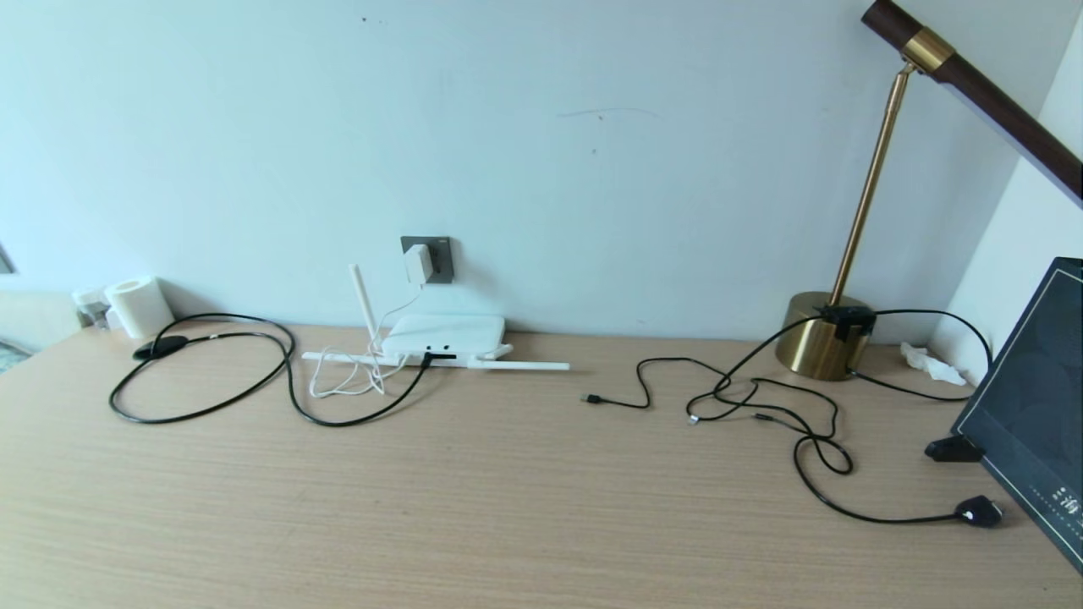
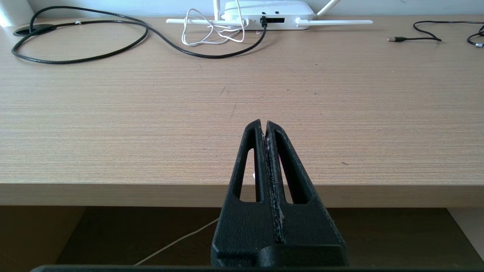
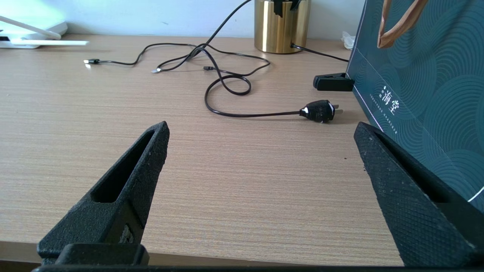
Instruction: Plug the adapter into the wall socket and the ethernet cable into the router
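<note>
Adapter (image 1: 417,263) in wall socket (image 1: 440,258), router (image 1: 442,336) on desk (image 1: 508,491) below, lamp (image 1: 825,345) far right.

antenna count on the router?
4. Two lie flat on the desk, one left and one right of the router; one stands upright at its left end; one tilts at its right end. None seems hidden.

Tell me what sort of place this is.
Probably a desk in a home or office room: a wooden desk against a plain wall, a brass desk lamp, and a white router beneath a wall socket with an adapter in it.
</note>
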